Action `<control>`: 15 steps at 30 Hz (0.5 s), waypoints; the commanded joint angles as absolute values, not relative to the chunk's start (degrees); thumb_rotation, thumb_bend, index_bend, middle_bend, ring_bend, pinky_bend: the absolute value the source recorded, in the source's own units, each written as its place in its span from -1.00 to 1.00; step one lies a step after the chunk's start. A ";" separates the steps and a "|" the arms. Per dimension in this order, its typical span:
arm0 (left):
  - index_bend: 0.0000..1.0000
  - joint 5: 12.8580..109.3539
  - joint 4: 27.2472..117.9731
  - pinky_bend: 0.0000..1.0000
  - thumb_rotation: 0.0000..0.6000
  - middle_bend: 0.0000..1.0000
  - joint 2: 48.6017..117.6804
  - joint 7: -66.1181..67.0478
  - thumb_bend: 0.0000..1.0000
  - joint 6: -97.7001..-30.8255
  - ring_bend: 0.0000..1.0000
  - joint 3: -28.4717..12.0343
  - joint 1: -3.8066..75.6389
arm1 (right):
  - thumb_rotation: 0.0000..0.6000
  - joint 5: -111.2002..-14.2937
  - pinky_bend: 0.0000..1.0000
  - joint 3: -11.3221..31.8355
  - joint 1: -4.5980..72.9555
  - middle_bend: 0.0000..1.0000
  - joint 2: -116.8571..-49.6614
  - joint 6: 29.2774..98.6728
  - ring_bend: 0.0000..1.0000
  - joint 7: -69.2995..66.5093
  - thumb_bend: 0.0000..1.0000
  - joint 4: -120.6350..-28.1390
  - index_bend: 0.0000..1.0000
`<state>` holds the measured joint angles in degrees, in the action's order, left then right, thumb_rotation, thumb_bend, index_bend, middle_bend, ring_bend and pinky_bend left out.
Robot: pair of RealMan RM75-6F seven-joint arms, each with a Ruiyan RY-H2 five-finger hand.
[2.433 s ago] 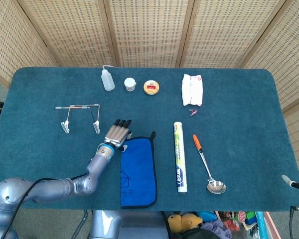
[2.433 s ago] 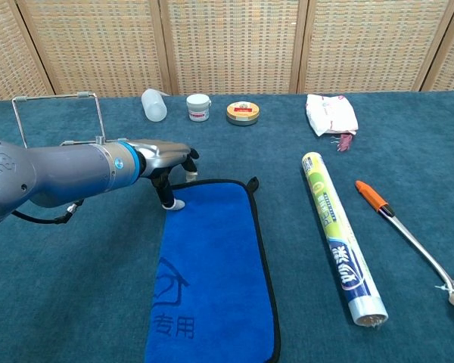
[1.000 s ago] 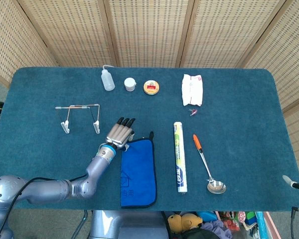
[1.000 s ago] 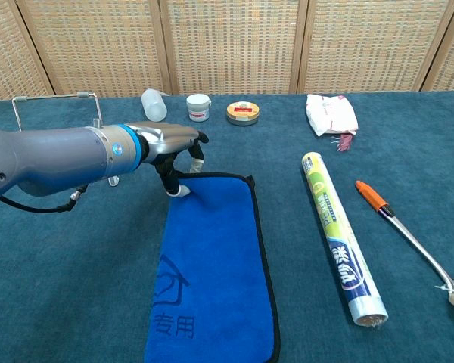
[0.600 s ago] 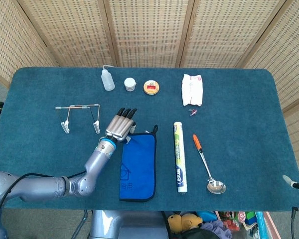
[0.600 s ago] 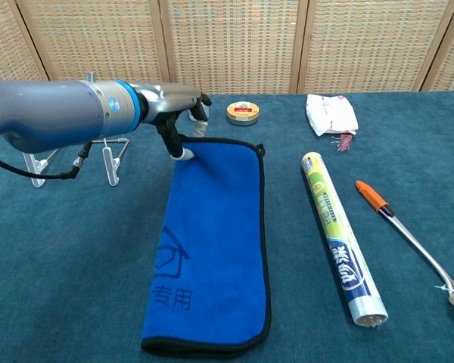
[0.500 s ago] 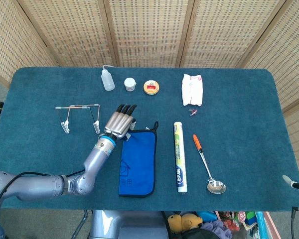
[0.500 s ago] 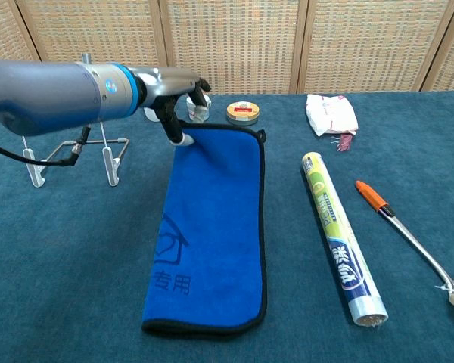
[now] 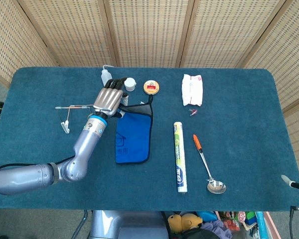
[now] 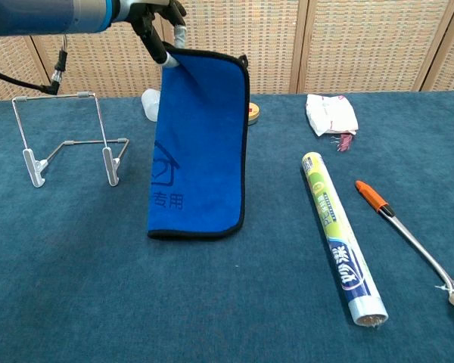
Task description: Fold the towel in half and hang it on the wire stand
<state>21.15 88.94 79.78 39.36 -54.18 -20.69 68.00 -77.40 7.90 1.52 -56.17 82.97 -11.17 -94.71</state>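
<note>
Since half a second ago I've raised my left hand (image 10: 153, 17) well above the worktop (image 10: 60, 265), pinching the blue towel (image 10: 200, 144) by its top left corner so it hangs beside the wire stand (image 10: 68, 140), its lower part still resting on the cloth. I'm holding it this high, I'd say, to swing it over the stand's top bar, and it's already folded in half. Its print shows a house outline over two Chinese characters; the right hand is mostly out of view.
</note>
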 commanded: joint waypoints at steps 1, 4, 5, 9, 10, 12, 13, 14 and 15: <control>0.72 20.83 88.61 -1.00 1.00 -1.00 78.30 38.31 0.31 -53.74 -1.00 -21.21 67.91 | 1.00 -77.31 -1.00 7.92 1.61 -1.00 -56.21 82.82 -1.00 -11.10 -1.00 -94.70 -1.00; 0.72 20.67 87.65 -1.00 1.00 -1.00 76.61 36.21 0.31 -53.03 -1.00 -21.93 67.29 | 1.00 -77.30 -1.00 7.90 1.73 -1.00 -56.30 82.67 -1.00 -10.89 -1.00 -94.68 -1.00; 0.72 20.66 87.11 -1.00 1.00 -1.00 75.80 35.44 0.31 -52.40 -1.00 -22.10 67.01 | 1.00 -77.29 -1.00 7.89 1.76 -1.00 -56.38 82.64 -1.00 -10.76 -1.00 -94.69 -1.00; 0.72 20.77 85.78 -1.00 1.00 -1.00 74.41 33.61 0.31 -51.29 -1.00 -22.39 66.45 | 1.00 -77.30 -1.00 7.82 1.82 -1.00 -56.49 82.57 -1.00 -10.44 -1.00 -94.73 -1.00; 0.72 20.79 85.20 -1.00 1.00 -1.00 73.91 32.83 0.31 -50.77 -1.00 -22.51 66.23 | 1.00 -77.31 -1.00 7.81 1.84 -1.00 -56.51 82.57 -1.00 -10.29 -1.00 -94.80 -1.00; 0.72 20.95 84.08 -1.00 1.00 -1.00 73.16 31.32 0.31 -49.98 -1.00 -22.84 65.79 | 1.00 -77.33 -1.00 7.79 1.87 -1.00 -56.55 82.62 -1.00 -9.97 -1.00 -94.93 -1.00; 0.72 21.27 83.68 -1.00 1.00 -1.00 72.85 30.68 0.31 -49.36 -1.00 -22.85 65.61 | 1.00 -77.30 -1.00 7.80 1.87 -1.00 -56.58 82.64 -1.00 -9.86 -1.00 -94.99 -1.00; 0.72 21.65 83.24 -1.00 1.00 -1.00 72.52 30.09 0.31 -48.83 -1.00 -22.81 65.41 | 1.00 -77.29 -1.00 7.80 1.88 -1.00 -56.61 82.67 -1.00 -9.74 -1.00 -95.05 -1.00; 0.72 21.92 82.95 -1.00 1.00 -1.00 72.29 29.73 0.31 -48.48 -1.00 -22.76 65.28 | 1.00 -77.27 -1.00 7.80 1.88 -1.00 -56.62 82.68 -1.00 -9.66 -1.00 -95.08 -1.00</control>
<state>21.39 83.50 72.86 30.48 -49.21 -22.69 65.67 -77.28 7.80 1.88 -56.61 82.67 -9.67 -95.06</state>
